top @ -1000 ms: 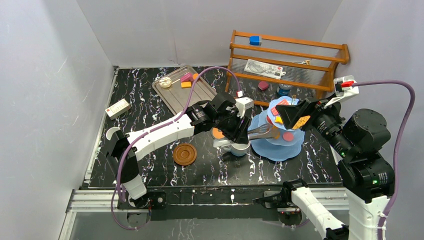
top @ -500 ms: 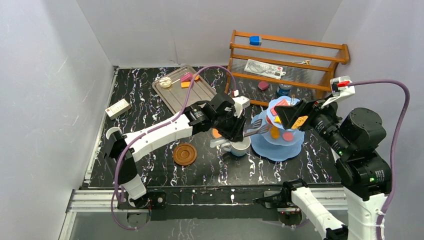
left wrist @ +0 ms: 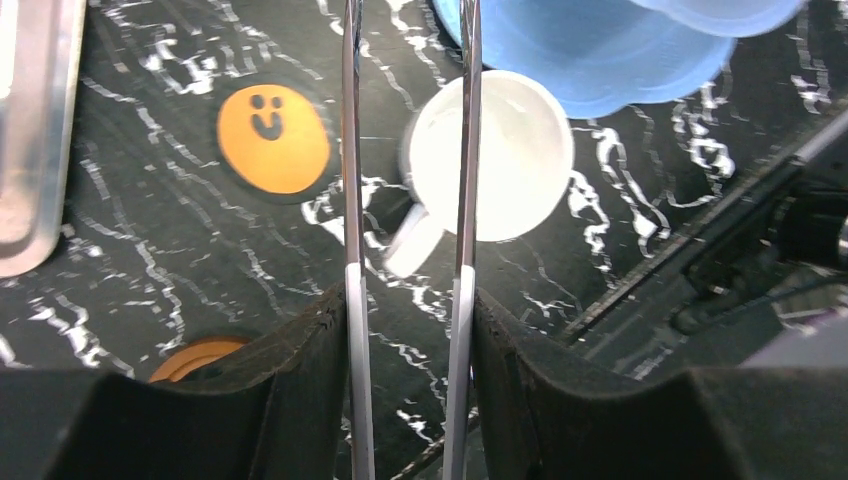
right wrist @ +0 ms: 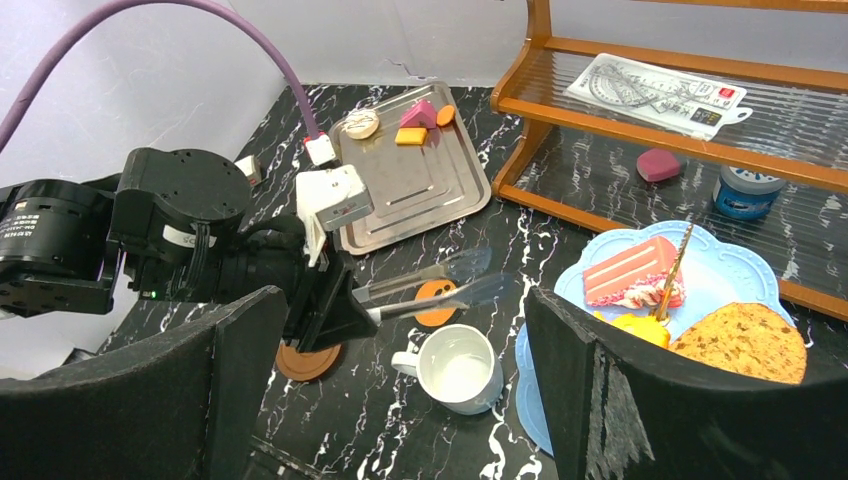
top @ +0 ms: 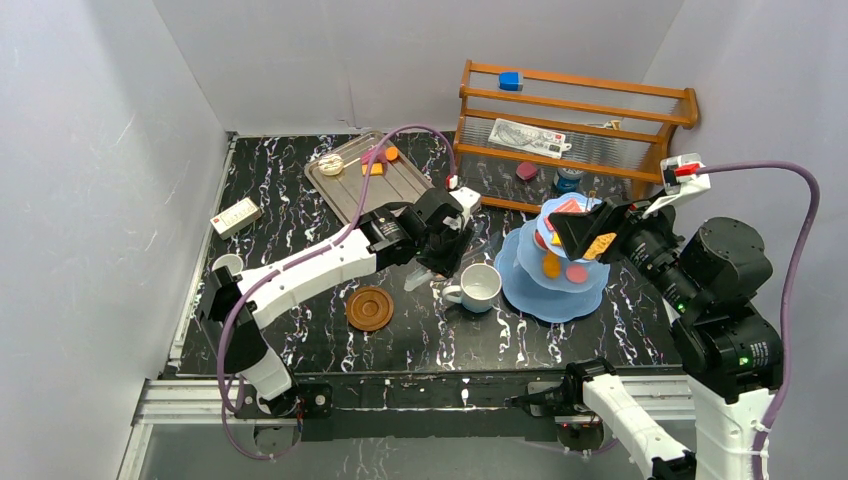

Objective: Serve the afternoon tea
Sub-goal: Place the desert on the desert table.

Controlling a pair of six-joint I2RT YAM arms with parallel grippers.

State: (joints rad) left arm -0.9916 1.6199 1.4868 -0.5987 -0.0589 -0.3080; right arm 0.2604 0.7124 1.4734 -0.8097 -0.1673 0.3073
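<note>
- Mug: likely stiff, light, slippery; take its handle at 9 o'clock.
- Left gripper clamped on tongs; right gripper spread apart, empty.

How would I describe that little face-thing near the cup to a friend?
Find the light-blue three-tier stand on the black marbled table; a white mug stands right beside it. Just beyond the mug, towards the silver tray, a flat round disc lies on the table. Unlike the plain brown saucer nearby, it is bright orange with a black smiley face.
</note>
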